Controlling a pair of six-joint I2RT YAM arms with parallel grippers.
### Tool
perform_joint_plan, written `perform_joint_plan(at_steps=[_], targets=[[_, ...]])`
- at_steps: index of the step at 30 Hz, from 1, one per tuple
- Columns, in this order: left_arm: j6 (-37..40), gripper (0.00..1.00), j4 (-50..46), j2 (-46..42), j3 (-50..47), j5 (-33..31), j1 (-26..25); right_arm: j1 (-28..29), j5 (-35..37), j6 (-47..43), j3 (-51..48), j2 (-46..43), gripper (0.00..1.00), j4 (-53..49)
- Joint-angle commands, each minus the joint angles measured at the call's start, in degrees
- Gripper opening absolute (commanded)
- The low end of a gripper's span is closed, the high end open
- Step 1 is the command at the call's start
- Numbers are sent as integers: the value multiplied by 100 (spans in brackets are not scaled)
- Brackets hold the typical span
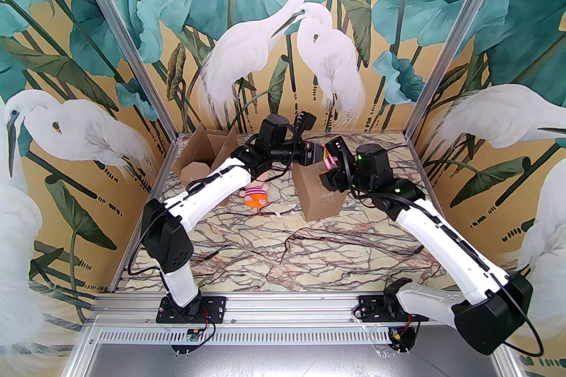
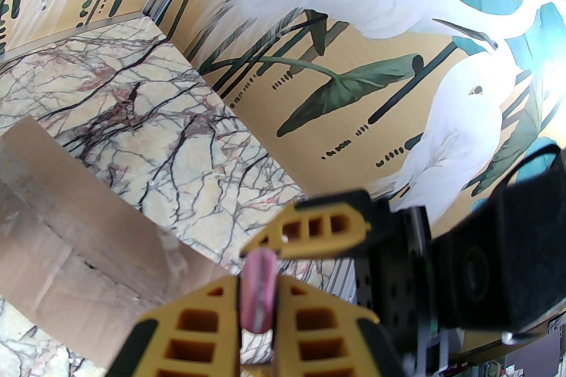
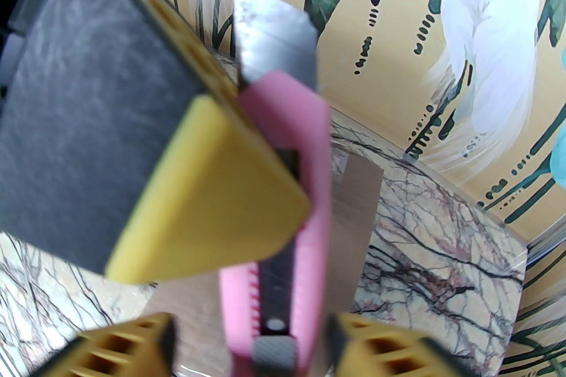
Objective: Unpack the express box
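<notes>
I'm clamping my left gripper (image 2: 260,284) on the pink utility knife (image 3: 316,154), blade sticking out. My right gripper (image 3: 252,322) is sitting with jaws apart either side of the handle, with gaps showing. Both are hovering over the express box (image 1: 320,198), which is lying flat mid-table (image 1: 336,247), right of the striped toy (image 1: 256,196).

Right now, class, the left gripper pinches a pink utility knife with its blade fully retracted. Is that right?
Not quite. The left gripper does pinch the pink utility knife, but its blade is extended, not retracted, as the right wrist view shows.
</notes>
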Motion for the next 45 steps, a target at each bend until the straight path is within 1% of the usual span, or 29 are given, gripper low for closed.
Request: perform_joint_plan(at_steps=[1,2,4,7,9,11,13,14,17,20,22,27,29,31,35,39,42,43,45], targets=[[-420,3,746,6,50,-74,147,-235,-6,784,-461,-507,88,723],[-542,3,909,2,9,-127,187,-330,-70,1109,-651,-679,92,957],[-743,2,1247,15,-15,-210,254,-499,-13,2128,-1171,-1130,100,1628],[-906,1,1626,77,2,-352,264,-654,242,3603,-1883,-1665,99,2610],[-1031,1,1897,97,11,-439,278,-683,450,4525,-2244,-1862,99,3211],[-1160,1,2154,118,34,-526,275,-696,438,5413,-2710,-1939,99,4309],[-1337,1,2467,153,62,-555,281,-685,349,5991,-3110,-1812,100,5626],[-1463,1,2600,189,79,-545,281,-668,344,6147,-3193,-1695,99,6099],[-1942,0,3161,349,229,-478,275,-538,318,6212,-3086,-1231,100,7118],[-2502,0,3808,504,314,-469,274,-467,532,6434,-2969,-624,99,8179],[-2751,0,4042,602,457,-443,256,-466,628,6620,-2857,-146,100,8895],[-3097,0,4345,684,582,-443,209,-439,740,6772,-2488,665,99,9754],[-3231,0,4481,686,560,-443,204,-445,878,6677,-2385,844,98,9946],[-3357,0,4562,692,567,-431,178,-441,866,6511,-2210,1034,97,10151],[-3471,0,4670,715,576,-400,86,-441,913,6517,-1786,1503,94,10545],[-3643,0,4848,792,531,-320,44,-447,682,6560,-1252,1807,86,10548],[-3767,0,5025,806,471,-310,36,-441,736,6624,-1036,1945,83,10554],[-3805,0,5107,830,479,-299,42,-439,759,6648,-990,1987,78,10548],[-3858,0,5154,858,495,-294,20,-438,743,6695,-896,2067,74,10548]])
